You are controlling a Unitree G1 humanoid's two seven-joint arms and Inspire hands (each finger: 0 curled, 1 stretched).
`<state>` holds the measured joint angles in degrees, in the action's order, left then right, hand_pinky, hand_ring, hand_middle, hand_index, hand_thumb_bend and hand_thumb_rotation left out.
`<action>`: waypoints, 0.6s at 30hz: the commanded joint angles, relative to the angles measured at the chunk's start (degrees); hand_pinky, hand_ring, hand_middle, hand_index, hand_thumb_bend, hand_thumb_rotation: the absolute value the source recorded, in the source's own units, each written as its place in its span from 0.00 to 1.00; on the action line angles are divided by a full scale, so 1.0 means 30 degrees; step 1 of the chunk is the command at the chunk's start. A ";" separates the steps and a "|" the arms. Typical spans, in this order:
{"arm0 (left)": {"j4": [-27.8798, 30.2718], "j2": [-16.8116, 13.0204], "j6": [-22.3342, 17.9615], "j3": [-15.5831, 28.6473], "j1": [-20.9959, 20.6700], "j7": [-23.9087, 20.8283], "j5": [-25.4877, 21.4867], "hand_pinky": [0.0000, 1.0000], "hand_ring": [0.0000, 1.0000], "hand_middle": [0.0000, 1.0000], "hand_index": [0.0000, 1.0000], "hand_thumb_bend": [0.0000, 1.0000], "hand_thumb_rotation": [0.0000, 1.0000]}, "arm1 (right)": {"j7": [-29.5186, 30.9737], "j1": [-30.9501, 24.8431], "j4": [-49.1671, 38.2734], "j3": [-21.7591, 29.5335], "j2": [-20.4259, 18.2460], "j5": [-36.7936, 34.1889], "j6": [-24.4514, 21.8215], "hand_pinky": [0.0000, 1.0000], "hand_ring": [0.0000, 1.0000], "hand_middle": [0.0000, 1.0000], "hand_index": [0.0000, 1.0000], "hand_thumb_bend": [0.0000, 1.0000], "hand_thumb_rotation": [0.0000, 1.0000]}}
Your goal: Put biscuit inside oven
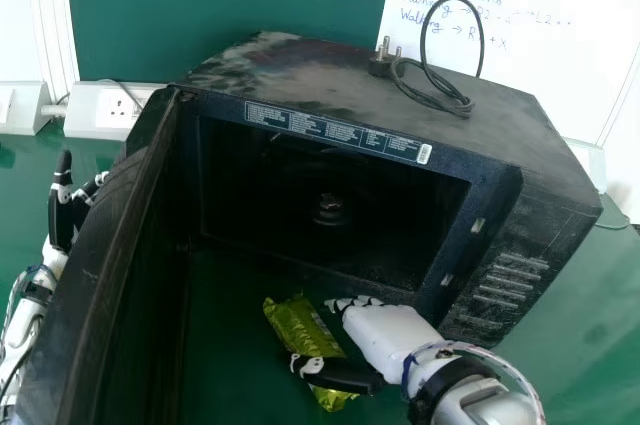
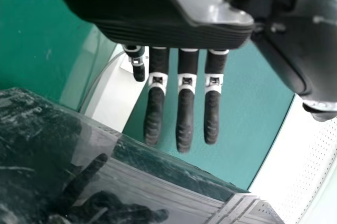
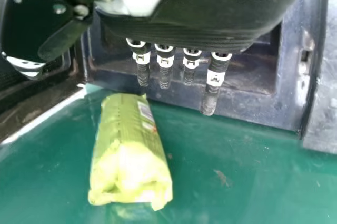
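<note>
- Biscuit packet (image 1: 295, 325): yellow-green wrapper, lying on its side on the green table (image 1: 590, 345), just in front of the oven's opening and outside the cavity. It sits on the robot's right of the open door, well within the door's length. A pale printed patch shows on one long side in the right wrist view.
- Right hand (image 1: 385, 335): released, grasping nothing. It is held above the table beside the packet, palm near the oven front. Fingers (image 3: 210, 95) extend straight toward the oven; the thumb (image 1: 345, 375) crosses over the packet's end farther from the oven in the head view. Thumb contact with the wrapper: cannot tell.
- Oven (image 1: 500, 185): black, dusty casing, set at an angle on the table. Cavity (image 1: 300, 195) dark, with a small round hub (image 1: 329, 209) on its floor. A printed label strip (image 1: 340, 133) runs along the upper front frame.
- Door (image 1: 100, 275): swung wide open, on the robot's left of the cavity.
- Left hand (image 1: 60, 207): beyond the outer face of the door, holding nothing; fingers (image 2: 185, 113) straight and spread slightly apart. Its dark reflection shows on the door's glossy face.
- Oven top: black cable (image 1: 455, 103) in loops, with its plug (image 1: 382, 63) resting there.
- Behind: wall socket (image 1: 118, 107) to the left; whiteboard (image 1: 530, 55) with handwriting to the right.
</note>
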<state>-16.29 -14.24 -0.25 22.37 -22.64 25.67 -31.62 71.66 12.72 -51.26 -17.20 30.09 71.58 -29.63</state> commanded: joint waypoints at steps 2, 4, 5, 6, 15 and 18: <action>0.0160 -0.0111 0.0094 0.0072 0.0314 0.0061 -0.0017 0.26 0.31 0.40 0.49 0.52 0.07 | 0.0474 -0.0251 0.0260 0.0531 -0.0670 0.0589 0.0734 0.78 0.98 1.00 0.98 0.90 0.63; 0.0031 -0.0124 0.0037 0.0095 0.0254 0.0187 -0.0058 0.25 0.32 0.40 0.49 0.52 0.07 | 0.0692 -0.0277 0.0539 0.0698 -0.1078 0.1000 0.1066 0.78 0.98 1.00 0.98 0.89 0.62; -0.0009 -0.0124 -0.0002 0.0094 0.0233 0.0207 -0.0043 0.25 0.31 0.40 0.49 0.52 0.07 | 0.0704 -0.0320 0.0696 0.0773 -0.1263 0.1146 0.1227 0.79 0.98 1.00 0.98 0.89 0.62; -0.0006 -0.0113 -0.0019 0.0090 0.0227 0.0183 -0.0021 0.25 0.31 0.40 0.49 0.52 0.07 | 0.0691 -0.0380 0.0855 0.0841 -0.1479 0.1325 0.1386 0.79 0.98 1.00 0.98 0.89 0.61; 0.0041 -0.0144 -0.0065 0.0153 0.0280 0.0331 -0.0080 0.25 0.31 0.40 0.49 0.51 0.07 | 0.0239 -0.1022 0.1730 0.1106 -0.3404 0.4136 0.2899 0.84 0.98 1.00 0.97 0.86 0.58; 0.0086 -0.0163 -0.0021 0.0182 0.0299 0.0418 -0.0113 0.25 0.31 0.40 0.49 0.51 0.07 | 0.0030 -0.1158 0.2055 0.1159 -0.4085 0.5572 0.3504 0.85 0.98 1.00 0.96 0.86 0.59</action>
<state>-16.20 -14.25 -0.19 22.46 -22.58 26.47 -31.66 72.62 10.04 -45.70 -14.20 19.13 86.61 -19.92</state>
